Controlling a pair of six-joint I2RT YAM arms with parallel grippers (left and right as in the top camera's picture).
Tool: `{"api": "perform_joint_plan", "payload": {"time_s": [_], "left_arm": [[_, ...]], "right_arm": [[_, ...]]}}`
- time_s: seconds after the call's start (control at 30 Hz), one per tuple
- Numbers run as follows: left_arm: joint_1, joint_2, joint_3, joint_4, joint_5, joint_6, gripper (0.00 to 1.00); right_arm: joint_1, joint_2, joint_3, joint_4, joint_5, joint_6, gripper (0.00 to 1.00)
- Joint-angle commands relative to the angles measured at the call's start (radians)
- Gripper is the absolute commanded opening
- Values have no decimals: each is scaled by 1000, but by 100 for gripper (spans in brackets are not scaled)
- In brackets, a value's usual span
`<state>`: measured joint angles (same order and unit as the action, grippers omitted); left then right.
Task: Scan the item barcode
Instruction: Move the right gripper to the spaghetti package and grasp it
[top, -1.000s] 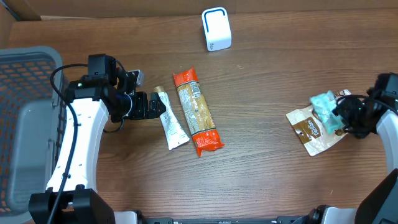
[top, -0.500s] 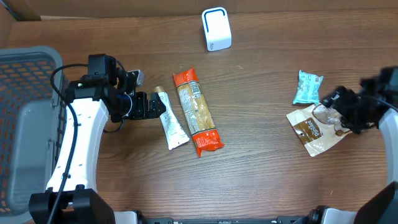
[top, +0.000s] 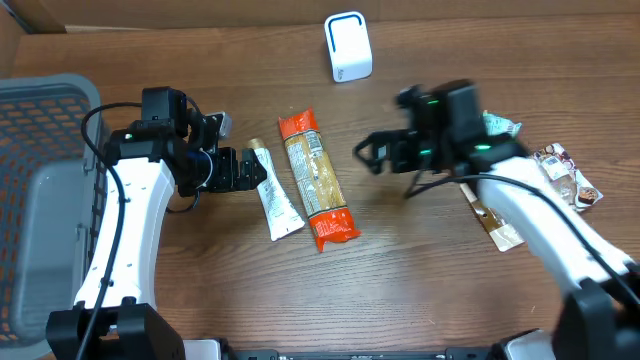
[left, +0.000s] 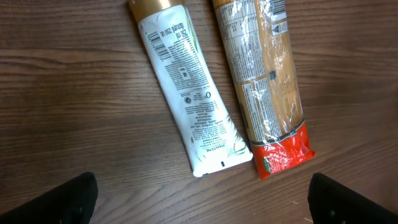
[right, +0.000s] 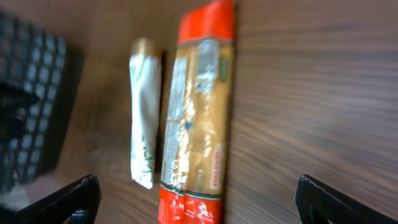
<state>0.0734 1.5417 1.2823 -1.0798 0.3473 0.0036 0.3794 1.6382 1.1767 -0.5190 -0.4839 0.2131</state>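
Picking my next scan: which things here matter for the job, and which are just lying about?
Job: white box-shaped scanner; white plastic tube with gold cap; orange-ended pasta packet; teal packet.
Lying about, probably: grey mesh basket; brown pouch.

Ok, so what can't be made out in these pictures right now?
Left wrist view: print on the pasta packet too small to find a barcode.
Right wrist view: everything blurred.
Overhead: brown pouch mostly under the right arm; grey basket cut off by the left edge; right gripper blurred.
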Motion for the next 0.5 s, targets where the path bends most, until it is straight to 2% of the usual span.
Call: {"api": "perform_joint_plan", "payload": {"time_s": [0.0,0.2,0.47], "left_arm": [[-2,5,0,1,0,19,100],[-2,5,0,1,0,19,100],[-2,5,0,1,0,19,100]], "right_arm": [[43,134,76,13,-9,-5,100],[89,352,243,-32,-35,-58,100],[132,483,252,5,-61,-91,100]]}}
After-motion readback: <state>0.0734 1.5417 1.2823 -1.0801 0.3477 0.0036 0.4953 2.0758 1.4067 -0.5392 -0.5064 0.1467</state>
